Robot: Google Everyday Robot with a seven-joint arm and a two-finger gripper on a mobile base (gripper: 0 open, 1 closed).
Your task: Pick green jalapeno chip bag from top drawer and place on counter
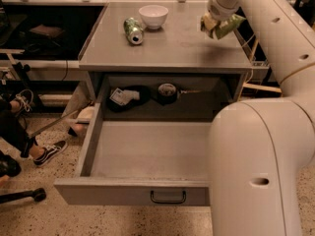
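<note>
Gripper point(215, 24) above the right rear of the desk point(187, 48), fingers clamped on the green jalapeno chip bag point(226, 27); released this near the right edge, the light bag may slide off.

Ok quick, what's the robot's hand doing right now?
Hand: closed, holding the chip bag over the right side of the counter.
</note>
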